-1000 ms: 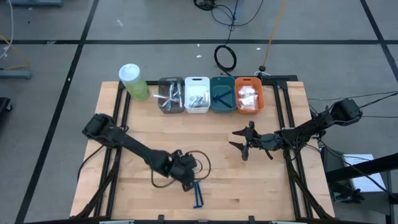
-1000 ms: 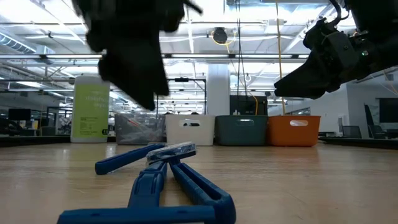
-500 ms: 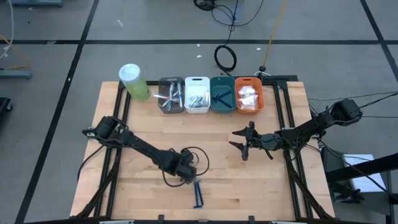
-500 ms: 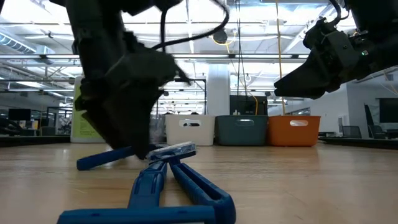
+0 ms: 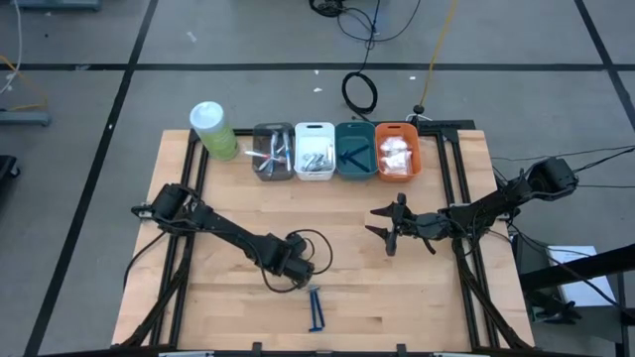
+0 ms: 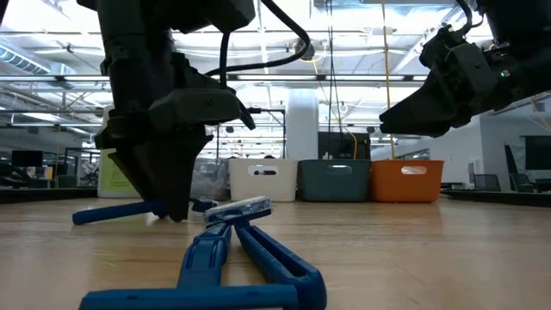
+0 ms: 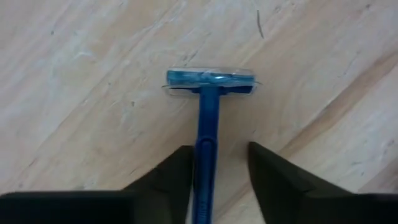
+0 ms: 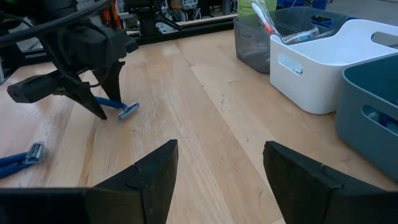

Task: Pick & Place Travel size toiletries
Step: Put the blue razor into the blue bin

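A dark blue T-shaped razor (image 7: pixel 207 124) lies flat on the wooden table, its head (image 7: pixel 210 81) pointing away from my left wrist. My left gripper (image 7: pixel 219 149) (image 5: pixel 295 273) stands over it, pointing down and open, with one finger on each side of the handle. The low view shows the handle (image 6: pixel 112 213) sticking out to the side of the gripper (image 6: pixel 168 211). Two more blue razors (image 6: pixel 232 250) (image 5: pixel 316 309) lie crossed near the table's near edge. My right gripper (image 5: pixel 382 230) (image 8: pixel 217 149) hovers open over the table's right half, clear of everything. My left gripper straddles the razor's handle (image 7: pixel 205 168) from above, fingers pointing down and across it. One finger (image 7: pixel 171 177) lies against the handle's side, while the other (image 7: pixel 273 177) stands off with a gap. The razor rests flat on the table.
Along the far edge stand a grey bin (image 5: pixel 273 151), a white bin (image 5: pixel 315 151), a teal bin (image 5: pixel 354 151) and an orange bin (image 5: pixel 397 151), each with items inside. A pale-green cylinder with a white lid (image 5: pixel 213 129) stands to their left.
My left gripper has come down and shifted toward the far edge and slightly left. The razor that leaned on the other two has slid away from them toward the table's left and now lies apart, level on the wood. The other two razors stayed put.
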You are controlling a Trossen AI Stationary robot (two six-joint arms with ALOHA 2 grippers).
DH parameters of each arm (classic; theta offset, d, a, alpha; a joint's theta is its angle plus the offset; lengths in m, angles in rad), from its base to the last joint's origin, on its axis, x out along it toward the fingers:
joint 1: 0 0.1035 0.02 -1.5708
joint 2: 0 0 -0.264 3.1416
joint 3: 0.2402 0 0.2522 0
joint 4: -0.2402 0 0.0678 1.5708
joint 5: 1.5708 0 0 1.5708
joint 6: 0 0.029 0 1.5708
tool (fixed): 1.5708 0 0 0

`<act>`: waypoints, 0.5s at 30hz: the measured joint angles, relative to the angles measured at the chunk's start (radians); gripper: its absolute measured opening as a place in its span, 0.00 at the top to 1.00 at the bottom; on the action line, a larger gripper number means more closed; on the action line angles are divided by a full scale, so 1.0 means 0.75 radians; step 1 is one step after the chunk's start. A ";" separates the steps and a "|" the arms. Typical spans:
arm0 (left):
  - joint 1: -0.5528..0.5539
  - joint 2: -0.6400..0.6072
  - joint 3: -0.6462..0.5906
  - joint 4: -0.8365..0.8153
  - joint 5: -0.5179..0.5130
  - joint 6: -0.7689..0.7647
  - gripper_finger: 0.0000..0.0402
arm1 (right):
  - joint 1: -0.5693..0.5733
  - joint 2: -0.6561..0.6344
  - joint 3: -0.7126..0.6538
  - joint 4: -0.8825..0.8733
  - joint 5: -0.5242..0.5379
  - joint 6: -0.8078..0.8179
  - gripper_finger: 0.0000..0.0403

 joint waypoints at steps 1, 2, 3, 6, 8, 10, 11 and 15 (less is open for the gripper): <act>0.002 0.000 0.000 0.001 0.000 0.004 0.66 | 0.000 0.000 0.000 0.000 0.000 0.000 0.44; 0.005 0.000 0.000 0.003 0.000 0.013 0.71 | 0.000 0.000 0.000 0.000 0.000 0.000 0.44; 0.008 0.000 0.000 0.003 0.002 0.021 0.75 | 0.000 0.000 0.000 0.000 0.000 0.000 0.44; 0.026 -0.007 -0.001 0.005 0.006 0.079 0.88 | 0.000 0.000 0.000 0.000 0.000 0.000 0.44; 0.043 -0.024 -0.003 0.014 0.003 0.143 0.95 | 0.000 0.000 0.000 0.000 0.000 0.000 0.44; 0.062 -0.047 -0.009 0.039 -0.014 0.194 0.97 | 0.000 0.000 0.000 0.000 0.000 0.000 0.44; 0.068 -0.067 -0.011 0.059 -0.027 0.224 0.96 | 0.000 0.000 0.001 0.001 0.000 0.000 0.44; 0.104 -0.198 -0.005 0.221 -0.120 0.414 0.92 | 0.000 0.000 0.001 0.000 -0.001 0.000 0.44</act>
